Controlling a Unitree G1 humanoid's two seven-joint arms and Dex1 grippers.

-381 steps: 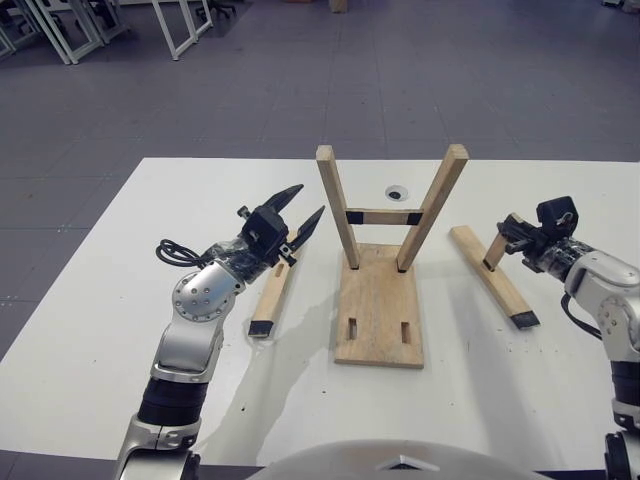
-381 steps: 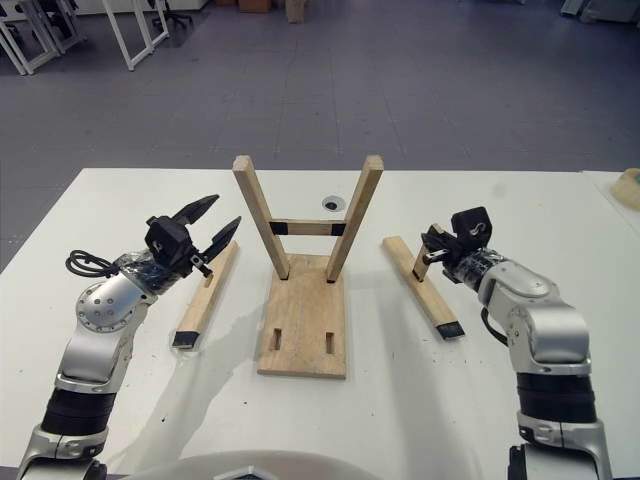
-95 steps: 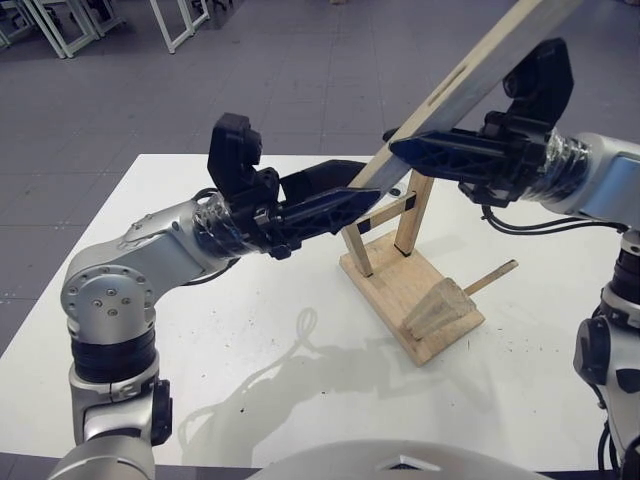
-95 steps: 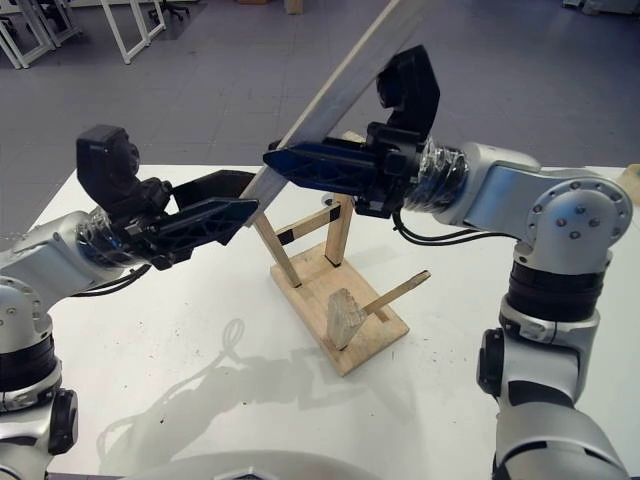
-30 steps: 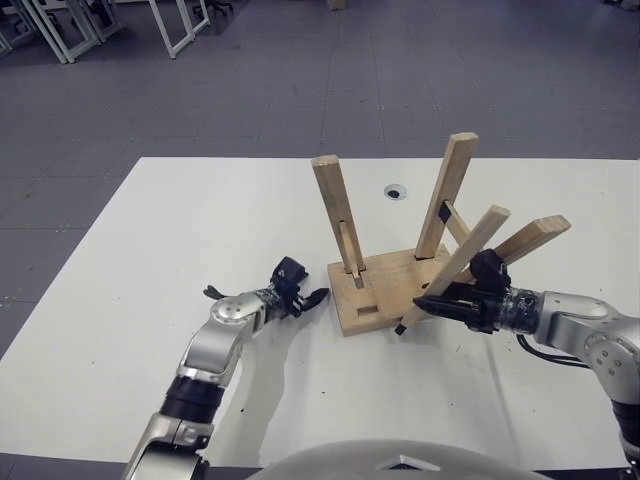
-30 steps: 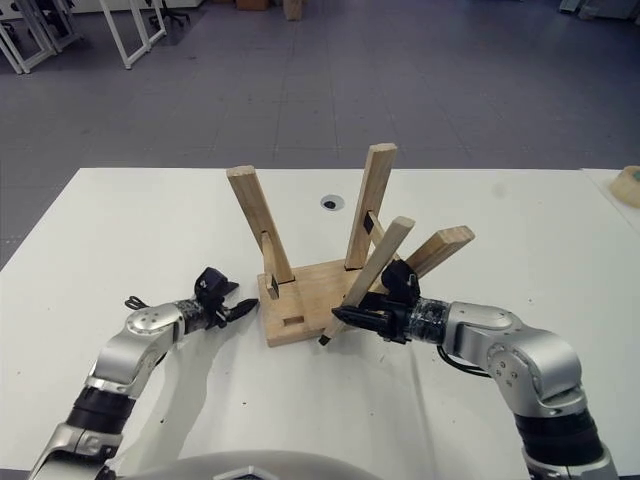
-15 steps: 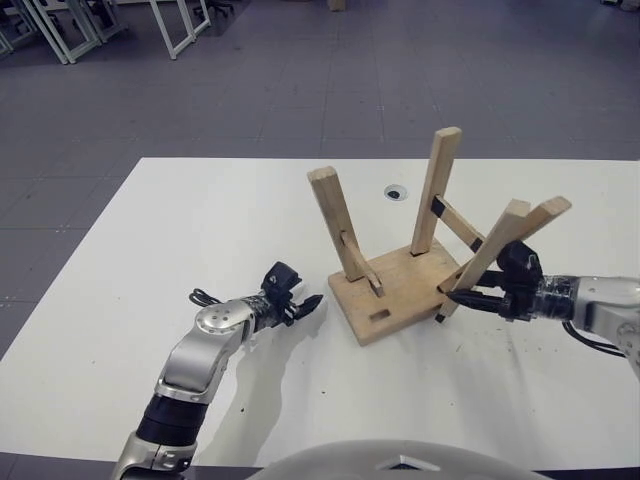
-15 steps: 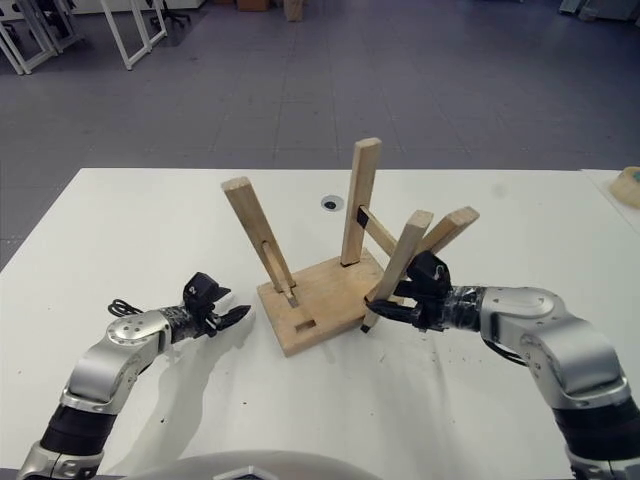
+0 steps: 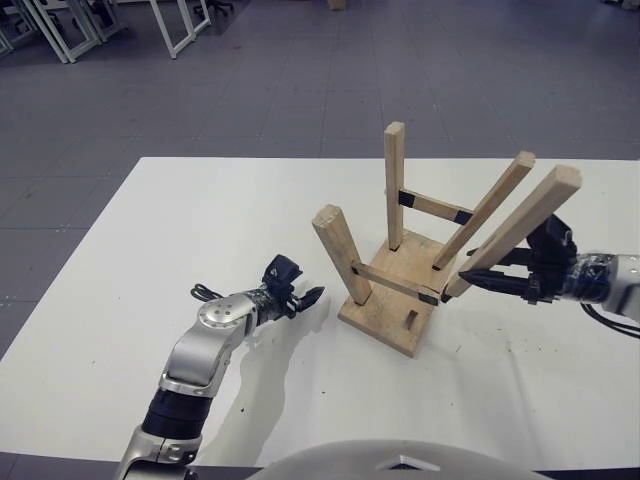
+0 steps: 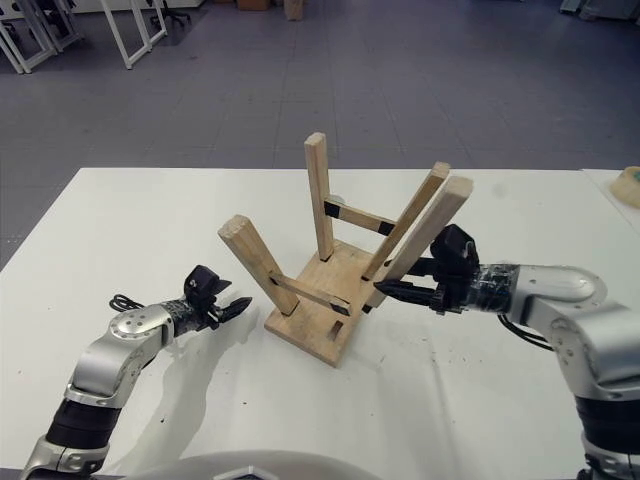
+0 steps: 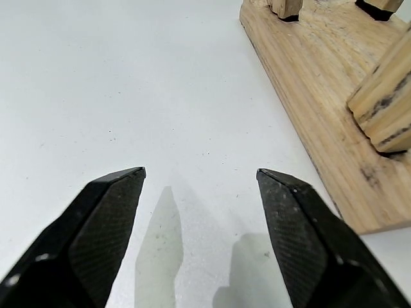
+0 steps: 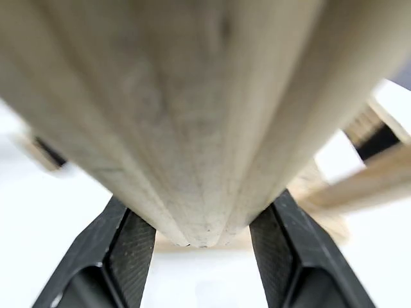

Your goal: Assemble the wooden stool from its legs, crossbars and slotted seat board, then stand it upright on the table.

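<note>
On the white table point(image 9: 150, 250) the stool point(image 9: 394, 190) is set upside down at the middle, with the seat board point(image 9: 385, 318) lying underneath. The near right leg point(image 9: 520, 220) is slanted up and rightward from the board and is pinched low by the right gripper point(image 9: 472, 280). The left gripper point(image 9: 310, 298) is held spread and empty, just left of the board.

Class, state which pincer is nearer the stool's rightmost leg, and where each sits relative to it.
Right. The right pincer is shut on the leg near the seat board. The left pincer is open, low over the table, on the left side of the seat board.
</note>
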